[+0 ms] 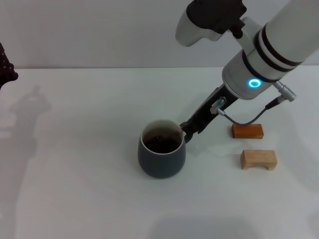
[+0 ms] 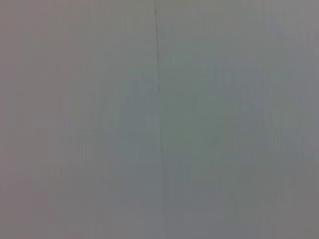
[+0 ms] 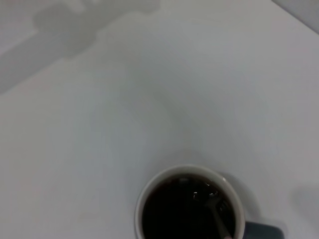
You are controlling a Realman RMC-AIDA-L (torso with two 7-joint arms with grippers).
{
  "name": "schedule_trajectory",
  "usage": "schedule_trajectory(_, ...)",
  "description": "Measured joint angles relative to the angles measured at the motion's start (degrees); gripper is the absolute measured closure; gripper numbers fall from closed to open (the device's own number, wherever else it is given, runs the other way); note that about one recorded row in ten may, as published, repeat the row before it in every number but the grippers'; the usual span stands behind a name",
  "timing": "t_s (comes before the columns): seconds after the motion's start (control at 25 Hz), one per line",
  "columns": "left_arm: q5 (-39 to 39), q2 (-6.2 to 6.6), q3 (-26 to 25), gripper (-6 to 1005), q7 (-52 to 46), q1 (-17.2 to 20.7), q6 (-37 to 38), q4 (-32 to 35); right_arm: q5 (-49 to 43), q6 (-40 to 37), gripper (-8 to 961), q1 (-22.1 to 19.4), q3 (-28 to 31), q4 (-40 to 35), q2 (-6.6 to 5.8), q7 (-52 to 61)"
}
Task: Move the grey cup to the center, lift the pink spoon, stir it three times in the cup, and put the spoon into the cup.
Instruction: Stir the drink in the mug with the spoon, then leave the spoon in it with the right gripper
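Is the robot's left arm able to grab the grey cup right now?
Probably not. The left gripper sits at the table's far left edge, well away from the grey cup, and the right gripper is already at its rim.

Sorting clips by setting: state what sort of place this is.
Probably a lab test bench rather than a kitchen: a bare white table against a blank wall, holding only the grey cup of dark liquid, two small wooden blocks, and the right gripper at the cup's rim.

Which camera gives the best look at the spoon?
The right wrist view: it looks straight down into the cup, where the spoon leans in the dark liquid. In the head view it shows only as a faint blur by the rim. The left wrist view shows only a blank surface.
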Motion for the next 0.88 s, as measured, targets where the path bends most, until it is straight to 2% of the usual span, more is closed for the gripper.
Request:
schedule_trajectory(0.44,-0.1,-0.01,-0.2,1001,0.0,-0.5,0.0,-0.1,2.4,4.7,794,0.9,-0.1,2.5,0.35,0.0)
schedule_trajectory(0.88,-0.1,0.06,-0.3,1001,0.0,-0.8,0.0,-0.1,-0.9,1.5,793,3.3,0.5,-1.3,0.13,0.2)
